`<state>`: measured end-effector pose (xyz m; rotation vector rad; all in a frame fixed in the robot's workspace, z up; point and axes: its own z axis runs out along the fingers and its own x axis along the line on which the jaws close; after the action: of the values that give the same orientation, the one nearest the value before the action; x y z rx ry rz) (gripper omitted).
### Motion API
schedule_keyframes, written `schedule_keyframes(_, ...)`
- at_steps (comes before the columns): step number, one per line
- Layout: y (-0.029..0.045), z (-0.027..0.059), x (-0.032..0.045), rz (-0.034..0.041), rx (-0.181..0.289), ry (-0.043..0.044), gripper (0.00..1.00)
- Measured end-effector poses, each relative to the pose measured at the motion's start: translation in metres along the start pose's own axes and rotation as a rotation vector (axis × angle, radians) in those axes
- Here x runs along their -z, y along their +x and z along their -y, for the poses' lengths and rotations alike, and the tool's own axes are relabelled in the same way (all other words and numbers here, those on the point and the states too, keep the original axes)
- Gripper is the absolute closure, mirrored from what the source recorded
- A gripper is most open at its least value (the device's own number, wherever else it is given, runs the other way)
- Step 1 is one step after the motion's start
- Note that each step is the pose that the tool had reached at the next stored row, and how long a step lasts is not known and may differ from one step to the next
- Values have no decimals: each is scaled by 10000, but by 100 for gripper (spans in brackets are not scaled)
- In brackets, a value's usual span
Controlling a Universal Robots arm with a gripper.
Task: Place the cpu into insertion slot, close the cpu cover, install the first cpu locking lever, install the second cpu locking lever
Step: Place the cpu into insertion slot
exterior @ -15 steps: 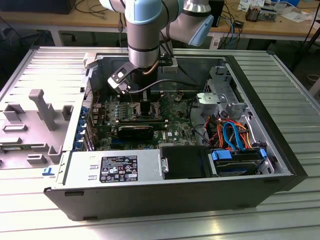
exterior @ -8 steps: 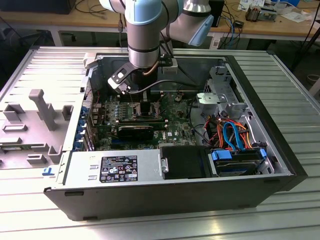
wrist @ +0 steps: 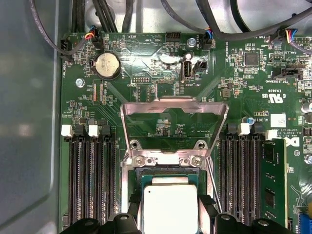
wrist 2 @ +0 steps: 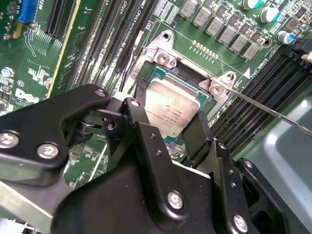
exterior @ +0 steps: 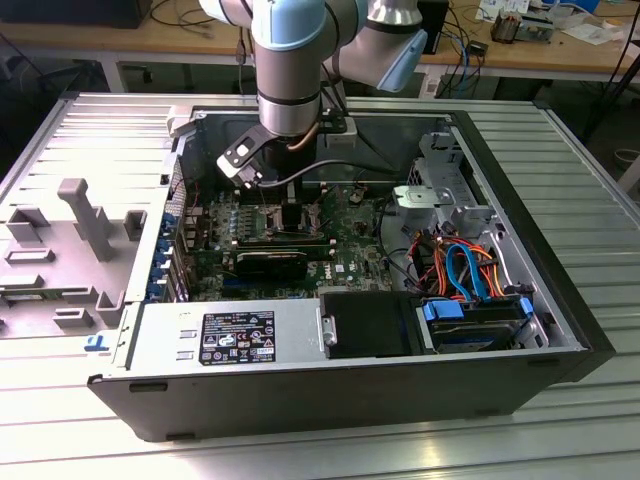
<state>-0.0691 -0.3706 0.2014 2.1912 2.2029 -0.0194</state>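
Right now the claw pinches the cpu by two opposite edges, low over the insertion slot beneath it. The cpu cover stands flipped open beyond the fingertips. I'd keep it level and release only once it sits flat.

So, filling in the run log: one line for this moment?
claw: shut on cpu | cpu: at insertion slot | cpu cover: open
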Motion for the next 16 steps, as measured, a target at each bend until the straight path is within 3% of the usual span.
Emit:
schedule_keyframes(11,14,-14,-17,-6,-36,1,45)
schedule_keyframes(12,13,-14,-19,-10,-37,-1,38)
schedule_keyframes(16,-37,-13,-20,-7,-38,0,38)
